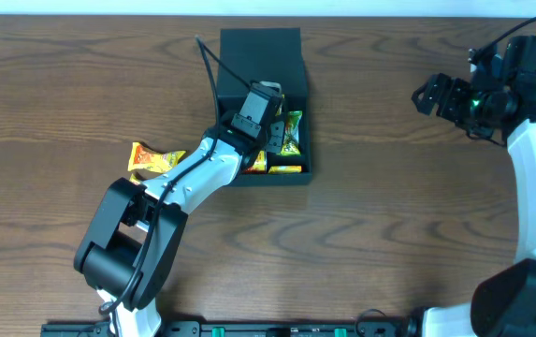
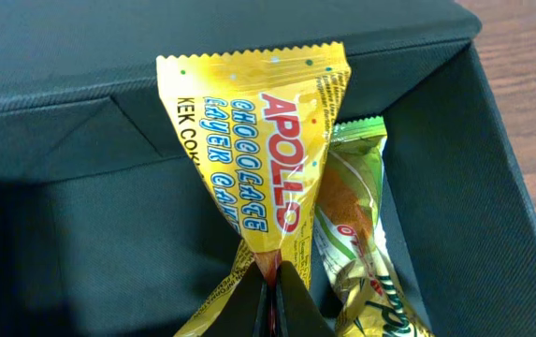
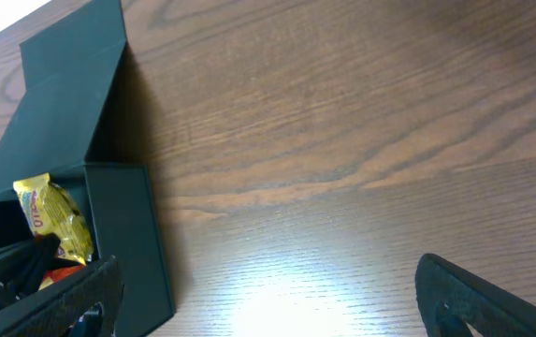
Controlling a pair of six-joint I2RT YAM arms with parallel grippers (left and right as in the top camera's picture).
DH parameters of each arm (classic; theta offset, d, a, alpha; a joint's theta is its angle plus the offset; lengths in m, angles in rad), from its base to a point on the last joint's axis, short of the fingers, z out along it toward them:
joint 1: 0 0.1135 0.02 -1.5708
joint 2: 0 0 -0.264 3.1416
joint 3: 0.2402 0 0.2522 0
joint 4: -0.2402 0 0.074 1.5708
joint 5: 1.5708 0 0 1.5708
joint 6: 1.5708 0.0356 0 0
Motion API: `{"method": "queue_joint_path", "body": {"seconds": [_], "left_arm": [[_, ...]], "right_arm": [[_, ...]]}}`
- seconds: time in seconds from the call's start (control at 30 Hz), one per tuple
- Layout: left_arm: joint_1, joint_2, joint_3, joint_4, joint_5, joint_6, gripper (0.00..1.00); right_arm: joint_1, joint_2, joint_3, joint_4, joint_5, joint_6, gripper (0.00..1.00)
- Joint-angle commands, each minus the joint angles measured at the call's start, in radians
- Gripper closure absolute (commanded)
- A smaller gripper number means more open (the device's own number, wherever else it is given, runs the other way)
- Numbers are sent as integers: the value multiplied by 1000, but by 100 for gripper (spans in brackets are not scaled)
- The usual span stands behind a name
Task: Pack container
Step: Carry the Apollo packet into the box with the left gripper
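The dark container (image 1: pixel 260 54) stands open at the table's back middle, its flap lid raised behind it. My left gripper (image 1: pixel 266 110) hangs over its inside, shut on the pinched end of a yellow Apollo cake packet (image 2: pixel 258 159); the jaws (image 2: pixel 272 276) press together on the wrapper. A green packet (image 2: pixel 356 234) leans against the container's right wall (image 2: pixel 492 187). More packets, green (image 1: pixel 292 131) and orange (image 1: pixel 286 169), lie in the box. My right gripper (image 1: pixel 441 96) is far off at the right, open and holding nothing, its fingers (image 3: pixel 473 300) spread above bare wood.
A yellow-orange snack packet (image 1: pixel 151 159) lies on the table left of the container, beside the left arm. In the right wrist view the container (image 3: pixel 127 243) sits at the left with the yellow packet (image 3: pixel 57 220) showing inside.
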Motion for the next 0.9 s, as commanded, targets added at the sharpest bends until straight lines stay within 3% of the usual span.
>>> {"method": "queue_joint_path", "body": {"seconds": [0.0,0.37,0.87], "left_arm": [[2,13,-5,-3,-11,-68,94],[2,-44,-2,-75,-57,-91,94],[2,-54,-2,-33,-49,-42,94]], "right_arm": [[4,-1,-3,-2,-15,-18,1],[4,-1,-3,0,-15,-18,1],[50,-1,-3,16,-21,-19,1]]}}
